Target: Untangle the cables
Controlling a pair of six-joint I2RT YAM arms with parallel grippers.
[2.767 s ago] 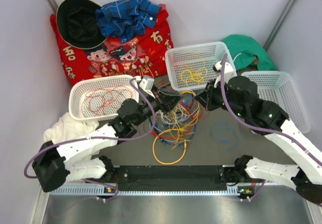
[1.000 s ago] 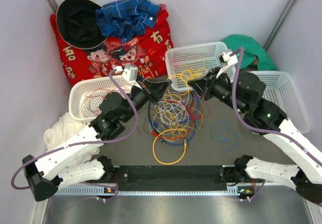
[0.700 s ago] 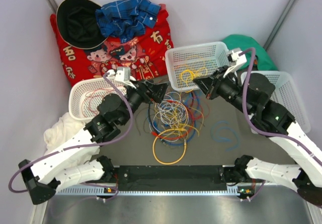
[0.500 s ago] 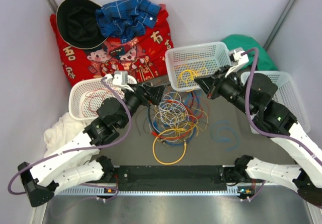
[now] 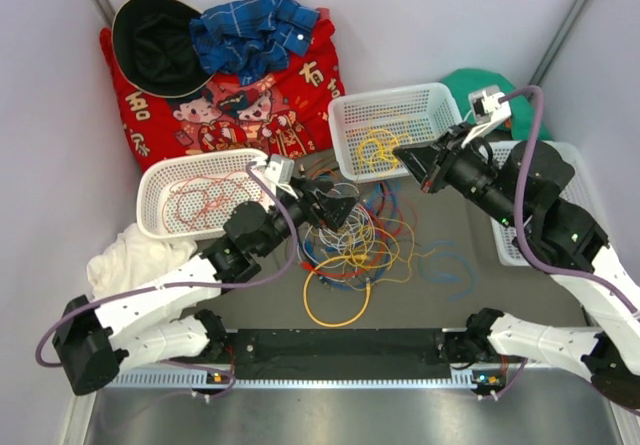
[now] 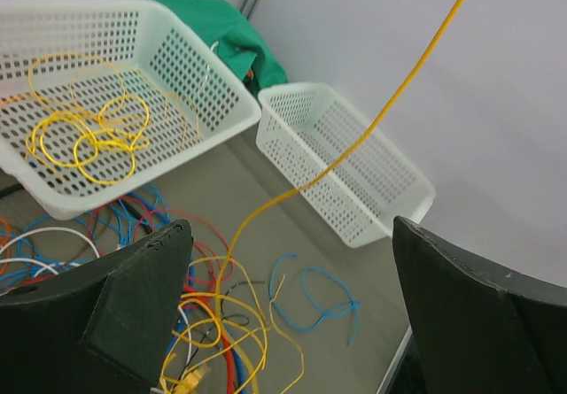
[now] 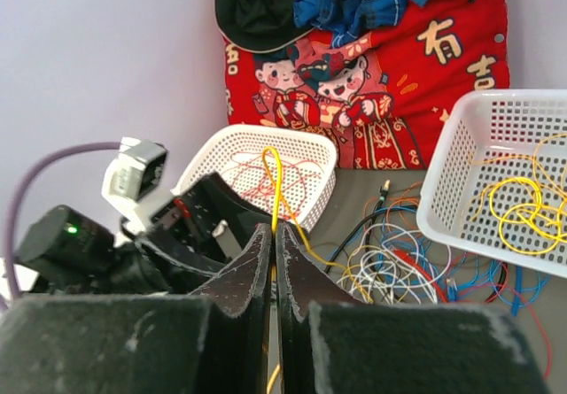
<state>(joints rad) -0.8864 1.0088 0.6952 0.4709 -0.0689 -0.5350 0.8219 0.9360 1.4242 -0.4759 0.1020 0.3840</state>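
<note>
Right gripper (image 7: 274, 235) was clamped tight on one yellow cable (image 7: 275, 177) — jaws fully together, with the wire coming up out of the tips in its wrist view. From overhead it sat at about 2 o'clock from the pile of cables (image 5: 350, 245), just by the front right corner of the middle basket (image 5: 345, 115).

Left gripper (image 5: 345, 208) was spread wide and holding nothing, over the 11 o'clock edge of the pile. In its own camera the yellow cable ran up through the gap between the fingers (image 6: 133, 305) and off toward 1 o'clock. I couldn't tell if it brushed either one.

The pile was a mix of yellow, red, blue, orange and whitish loops in the middle of the table. A yellow ring (image 5: 336, 324) lay at its 6 o'clock edge, and a loose blue cable (image 5: 445, 260) lay apart at about 3 o'clock.

The middle basket, at 12 o'clock, held a bunch of yellow cables (image 5: 380, 148). The left basket (image 5: 160, 180), at 10 o'clock, had red cables (image 5: 205, 203) in it. The right basket (image 6: 354, 173) was at 2 o'clock, partly under the right arm.

A red cloth (image 5: 240, 100), black hat (image 5: 155, 40) and blue checked shirt (image 5: 255, 30) were piled at 11 o'clock — plus a green cloth (image 5: 480, 90) at 1.
</note>
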